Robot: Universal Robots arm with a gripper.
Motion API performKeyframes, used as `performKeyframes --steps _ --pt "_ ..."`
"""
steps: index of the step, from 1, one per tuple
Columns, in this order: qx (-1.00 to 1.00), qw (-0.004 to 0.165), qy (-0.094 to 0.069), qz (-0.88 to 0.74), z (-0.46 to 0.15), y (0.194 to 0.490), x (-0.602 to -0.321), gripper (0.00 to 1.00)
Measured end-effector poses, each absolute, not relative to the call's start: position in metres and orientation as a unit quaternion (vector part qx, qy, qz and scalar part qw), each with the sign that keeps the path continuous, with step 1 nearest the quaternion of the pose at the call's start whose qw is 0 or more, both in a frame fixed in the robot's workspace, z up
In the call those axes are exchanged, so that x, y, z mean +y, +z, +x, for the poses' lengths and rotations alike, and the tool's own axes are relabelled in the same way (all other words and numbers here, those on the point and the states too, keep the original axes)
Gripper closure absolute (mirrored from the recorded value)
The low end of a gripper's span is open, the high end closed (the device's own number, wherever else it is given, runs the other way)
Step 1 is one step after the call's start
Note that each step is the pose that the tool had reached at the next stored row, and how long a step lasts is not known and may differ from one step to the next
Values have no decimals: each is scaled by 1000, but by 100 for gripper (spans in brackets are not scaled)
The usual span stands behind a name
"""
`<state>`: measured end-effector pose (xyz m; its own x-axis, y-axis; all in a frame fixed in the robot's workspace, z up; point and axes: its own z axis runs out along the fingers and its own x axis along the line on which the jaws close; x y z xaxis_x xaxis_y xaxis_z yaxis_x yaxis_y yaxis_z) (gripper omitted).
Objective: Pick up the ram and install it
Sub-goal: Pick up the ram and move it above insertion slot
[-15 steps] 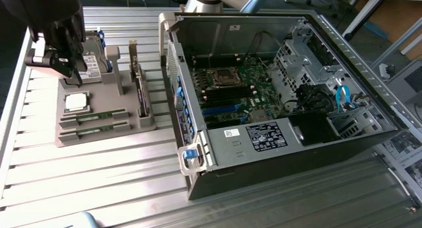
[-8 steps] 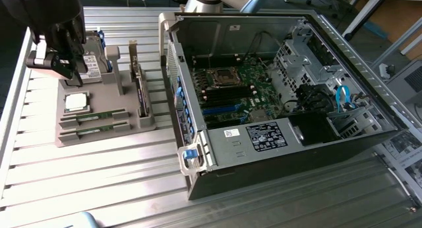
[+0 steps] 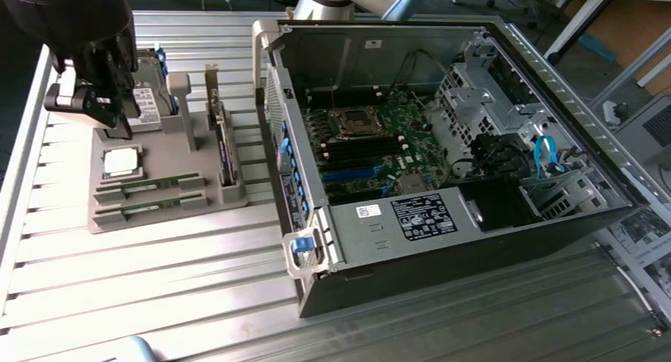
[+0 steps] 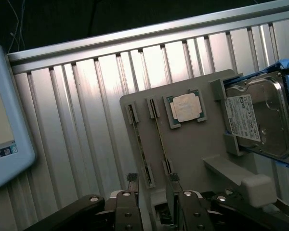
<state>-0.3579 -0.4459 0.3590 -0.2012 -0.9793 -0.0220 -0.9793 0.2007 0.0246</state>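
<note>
- Two thin green circuit-board sticks stand on edge in parallel slots of a matte grey holder tray: the ram nearer the CPU and the ram by the tray's edge.
- The square CPU has a dull silver lid and lies flat in its recess beside them.
- A hard drive with a shiny metal shell and a white label sits at the tray's far end.
- The black gripper hangs over the tray with its fingers spread and nothing between them. In the wrist view the fingers point toward the ends of the ram slots.
- The table is ribbed aluminium.
- On the exterior view's right, a computer case lies open, showing a green motherboard.
</note>
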Motion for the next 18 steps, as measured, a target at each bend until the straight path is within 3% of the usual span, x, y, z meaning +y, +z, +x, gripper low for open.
performKeyframes --steps 18 --pt "775 1 17 -632 -358 352 -446 64"
